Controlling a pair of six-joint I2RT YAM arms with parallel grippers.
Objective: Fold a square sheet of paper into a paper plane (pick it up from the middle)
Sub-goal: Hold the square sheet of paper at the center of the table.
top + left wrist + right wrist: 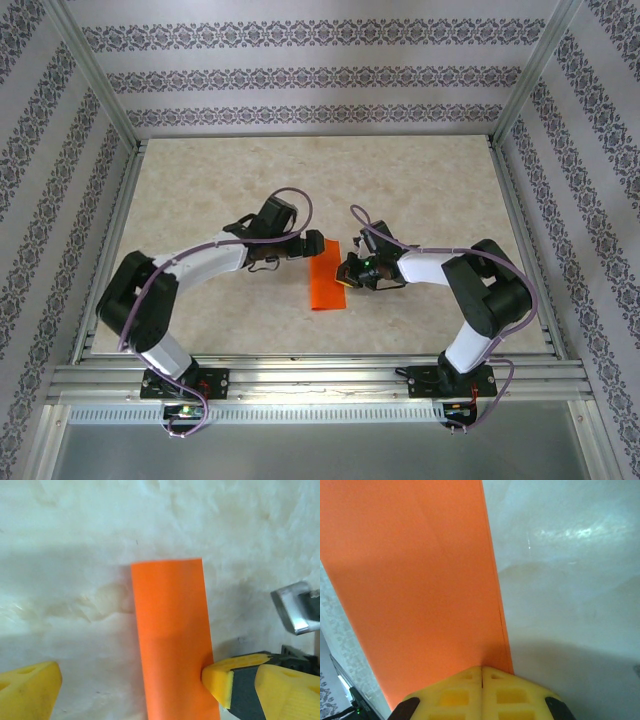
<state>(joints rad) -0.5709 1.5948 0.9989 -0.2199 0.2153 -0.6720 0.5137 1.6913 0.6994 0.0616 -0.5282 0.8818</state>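
Top external view: the folded orange sheet (327, 285) is seen flat on the table (420, 190), between both arms.
Left arm: bent inward; left gripper (300, 248) spread wide astride the sheet.
Right arm: elbow crooked; right gripper (347, 272) clamped on the sheet's edge.

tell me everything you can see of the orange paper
The bright orange sheet of paper is thin, plain and matte, a narrow rectangle; two layers show along one long edge, so it looks folded in half. It lies on the beige marbled table between the arms. The right gripper is shut on one long edge; the open left gripper is above the paper, not touching it.
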